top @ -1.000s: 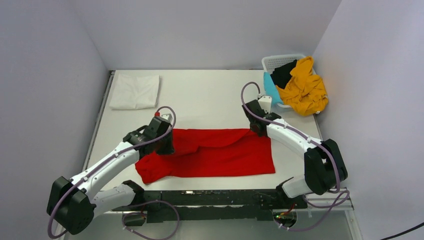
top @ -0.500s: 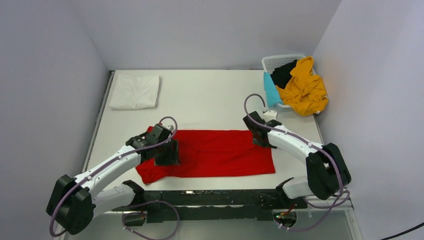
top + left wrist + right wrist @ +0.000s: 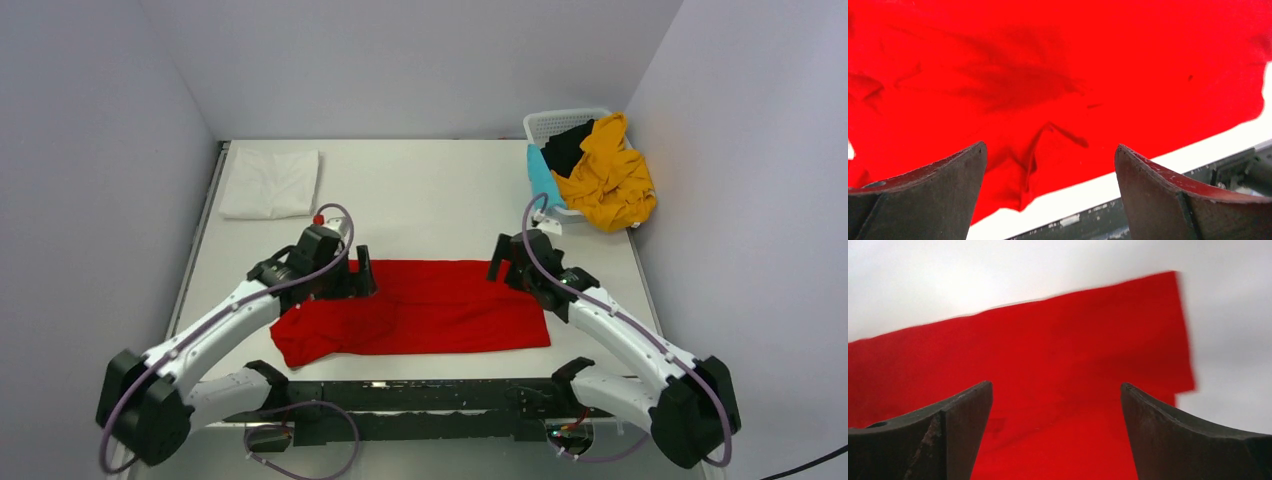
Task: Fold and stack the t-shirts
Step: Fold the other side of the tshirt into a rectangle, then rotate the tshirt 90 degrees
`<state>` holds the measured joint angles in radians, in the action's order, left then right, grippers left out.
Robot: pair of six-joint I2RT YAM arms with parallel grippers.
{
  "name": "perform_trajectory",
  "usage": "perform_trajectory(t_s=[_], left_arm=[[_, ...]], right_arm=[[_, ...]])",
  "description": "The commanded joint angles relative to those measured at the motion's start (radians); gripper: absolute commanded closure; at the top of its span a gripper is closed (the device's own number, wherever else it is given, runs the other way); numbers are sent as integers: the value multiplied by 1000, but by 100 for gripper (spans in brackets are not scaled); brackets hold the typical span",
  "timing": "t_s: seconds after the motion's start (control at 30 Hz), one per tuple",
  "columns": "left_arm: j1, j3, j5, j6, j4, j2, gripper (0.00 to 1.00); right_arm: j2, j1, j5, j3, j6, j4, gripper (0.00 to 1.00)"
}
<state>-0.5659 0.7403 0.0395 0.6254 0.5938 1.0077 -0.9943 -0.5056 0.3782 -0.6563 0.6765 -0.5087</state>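
Fingers point(image 3: 938, 190) spread, left gripper point(image 3: 1049, 146) and right gripper point(image 3: 1055, 385) have let go of the red t-shirt point(image 3: 440, 310).

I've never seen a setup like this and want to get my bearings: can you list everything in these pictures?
red t-shirt: one, bright red, lying partly folded on the near middle of the table.
white t-shirt: one, white, folded, at the far left corner.
mustard-yellow t-shirt: one, mustard-yellow, draped over the basket.
black t-shirt: one, black, inside the basket.
teal t-shirt: one, teal, hanging over the basket's left side.
basket: one, white lattice, at the far right corner.
table: one, off-white, under everything.
left gripper: one, dark fingers, open above the red t-shirt's left part.
right gripper: one, dark fingers, open above its right end.
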Motion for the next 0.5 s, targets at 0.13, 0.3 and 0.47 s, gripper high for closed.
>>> perform_trajectory(t_s=[0.13,0.3,0.47], left_arm=[[80,23,40,32,-119,307,1],[179,-82,152,55,-302,427,1],[230,96,194,49,-401,682,1]], right_arm=[[-284,1,-322,-17,-101,363,0],[-431,5,-409,13,-99,422,0],[-500,6,-509,41,-115,431,0]])
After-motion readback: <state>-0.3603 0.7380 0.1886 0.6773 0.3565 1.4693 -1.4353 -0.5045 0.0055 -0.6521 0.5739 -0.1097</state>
